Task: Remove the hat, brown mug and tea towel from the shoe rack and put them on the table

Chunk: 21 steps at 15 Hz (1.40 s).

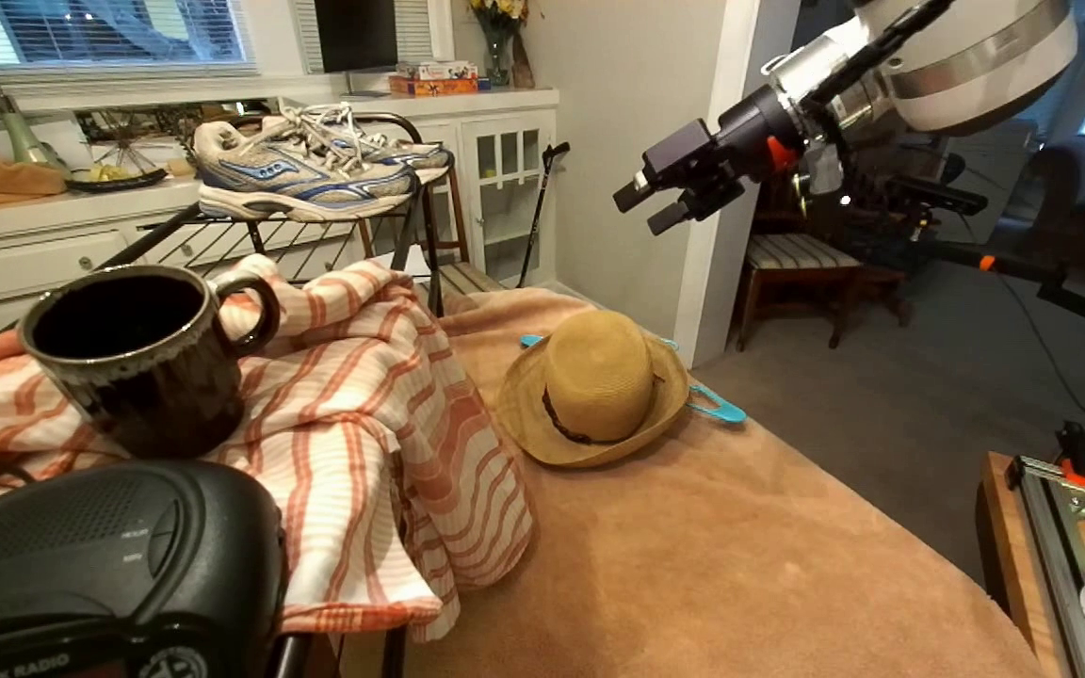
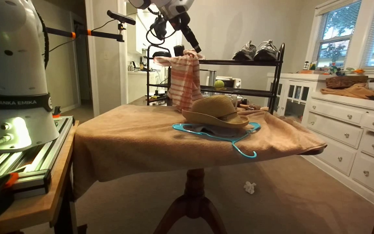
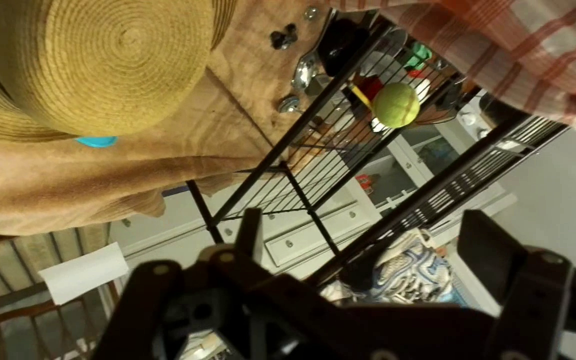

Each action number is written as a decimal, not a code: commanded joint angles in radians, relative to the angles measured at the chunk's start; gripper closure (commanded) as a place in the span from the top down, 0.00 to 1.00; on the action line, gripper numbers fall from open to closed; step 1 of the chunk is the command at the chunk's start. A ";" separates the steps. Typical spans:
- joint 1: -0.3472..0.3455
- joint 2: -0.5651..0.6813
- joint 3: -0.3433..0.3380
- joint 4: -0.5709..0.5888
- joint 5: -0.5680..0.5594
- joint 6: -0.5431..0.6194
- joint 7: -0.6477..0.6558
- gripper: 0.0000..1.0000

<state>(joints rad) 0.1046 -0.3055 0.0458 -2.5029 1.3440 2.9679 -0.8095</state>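
Observation:
My gripper [image 1: 648, 209] hangs in the air, higher than the table. In the wrist view its two fingers stand wide apart with nothing between them. The straw hat [image 1: 599, 377] rests crown up on the tan-covered table [image 1: 693, 546], partly over a blue hanger [image 2: 203, 132]. On the top shelf of the black shoe rack [image 2: 276, 84] lies the tea towel [image 1: 345, 405], striped orange and cream, its end draping down toward the table. Upright on that cloth stands the brown mug [image 1: 175, 405]. The wrist view has the hat [image 3: 128, 60] and towel [image 3: 533, 55] at its top, away from the fingers.
A black clock radio [image 1: 109, 556] sits close to the mug on the rack. Sneakers [image 2: 266, 52] occupy the top shelf's far end. A tennis ball [image 2: 219, 84] is on a lower shelf. A white cabinet [image 2: 336, 123] runs along the wall.

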 commanded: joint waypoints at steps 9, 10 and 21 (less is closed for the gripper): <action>0.074 -0.236 -0.104 0.096 -0.319 -0.566 -0.050 1.00; 0.082 -0.232 -0.112 0.104 -0.314 -0.607 -0.089 1.00; 0.102 -0.154 -0.010 0.112 -0.336 -0.815 -0.528 1.00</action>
<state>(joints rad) 0.2015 -0.4854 -0.0020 -2.4029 1.0287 2.1576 -1.2329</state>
